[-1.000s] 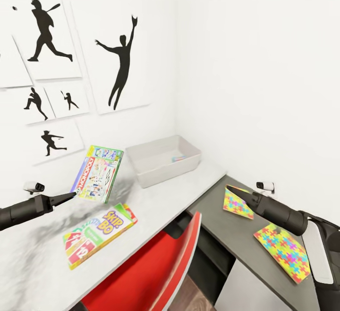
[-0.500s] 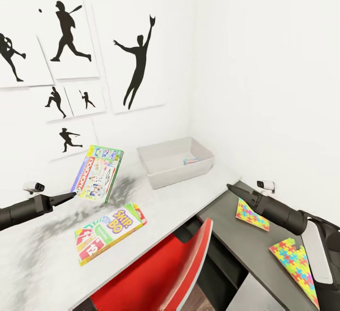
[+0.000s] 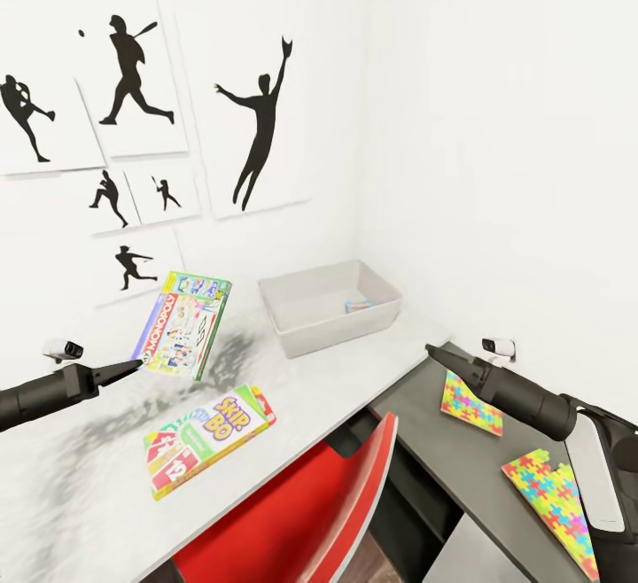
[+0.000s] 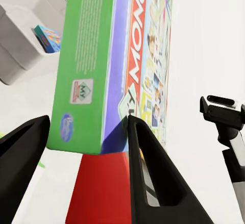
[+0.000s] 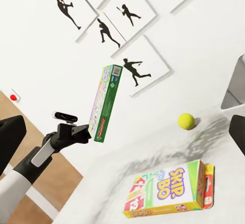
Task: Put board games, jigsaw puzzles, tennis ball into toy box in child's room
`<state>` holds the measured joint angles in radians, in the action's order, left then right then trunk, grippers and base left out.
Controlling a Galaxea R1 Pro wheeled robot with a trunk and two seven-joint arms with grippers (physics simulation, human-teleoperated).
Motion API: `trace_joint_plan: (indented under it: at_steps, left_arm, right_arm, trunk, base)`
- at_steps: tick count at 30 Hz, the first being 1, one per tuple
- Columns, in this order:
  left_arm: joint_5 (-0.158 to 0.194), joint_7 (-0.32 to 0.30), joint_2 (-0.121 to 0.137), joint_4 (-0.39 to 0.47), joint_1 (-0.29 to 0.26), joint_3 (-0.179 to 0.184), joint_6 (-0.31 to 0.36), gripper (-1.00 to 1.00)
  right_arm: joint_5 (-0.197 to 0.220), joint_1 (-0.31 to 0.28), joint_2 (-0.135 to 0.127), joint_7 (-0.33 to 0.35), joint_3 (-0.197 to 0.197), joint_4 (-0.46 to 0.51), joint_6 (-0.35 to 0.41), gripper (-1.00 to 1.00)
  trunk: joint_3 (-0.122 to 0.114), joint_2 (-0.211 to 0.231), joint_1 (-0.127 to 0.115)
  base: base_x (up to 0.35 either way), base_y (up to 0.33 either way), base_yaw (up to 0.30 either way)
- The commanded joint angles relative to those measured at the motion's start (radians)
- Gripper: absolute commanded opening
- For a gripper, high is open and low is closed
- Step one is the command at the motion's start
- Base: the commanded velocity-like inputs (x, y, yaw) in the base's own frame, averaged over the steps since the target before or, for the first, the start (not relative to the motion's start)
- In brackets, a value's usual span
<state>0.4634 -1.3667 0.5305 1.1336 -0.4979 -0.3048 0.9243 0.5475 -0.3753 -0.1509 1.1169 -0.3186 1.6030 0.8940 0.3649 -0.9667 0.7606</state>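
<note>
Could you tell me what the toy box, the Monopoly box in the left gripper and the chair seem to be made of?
The toy box looks like matte pale grey plastic: smooth, seamless sloping walls with rounded corners. The Monopoly box, held in the left gripper, looks like printed cardboard with a slight sheen: flat panels, crisp edges and colour print. The chair seems glossy red moulded plastic, though the render leaves this open.

"monopoly" on green-edged board game [image 3: 182,323], "skip-bo" on card box [image 3: 209,438]
</note>
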Motion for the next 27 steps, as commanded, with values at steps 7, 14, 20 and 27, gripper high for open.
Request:
trace_joint_plan:
  at_steps: [7,14,20,27]
  left_arm:
    - [0.003,-0.002,0.000,0.002,-0.001,0.002,0.008,-1.00]
    - [0.003,-0.002,0.000,0.007,-0.001,0.007,0.007,-1.00]
    - [0.003,-0.002,0.000,0.008,-0.001,0.007,0.007,-1.00]
    - [0.002,-0.002,0.000,0.008,-0.001,0.007,0.007,-1.00]
  right_arm:
    - [0.002,-0.001,0.000,0.004,0.000,0.000,0.004,1.00]
    - [0.002,-0.002,0.001,0.006,0.000,0.000,-0.009,1.00]
    - [0.002,-0.002,0.001,0.008,0.000,0.000,-0.015,1.00]
    - [0.002,-0.002,0.000,0.009,0.000,0.000,-0.016,1.00]
  trunk:
    - [-0.027,0.048,-0.027]
    - [-0.060,0.097,-0.054]
    - [-0.089,0.139,-0.077]
    - [-0.122,0.188,-0.104]
  base:
    - [0.000,0.000,0.000]
    - [0.000,0.000,0.000]
    - [0.000,0.000,0.000]
    - [0.000,0.000,0.000]
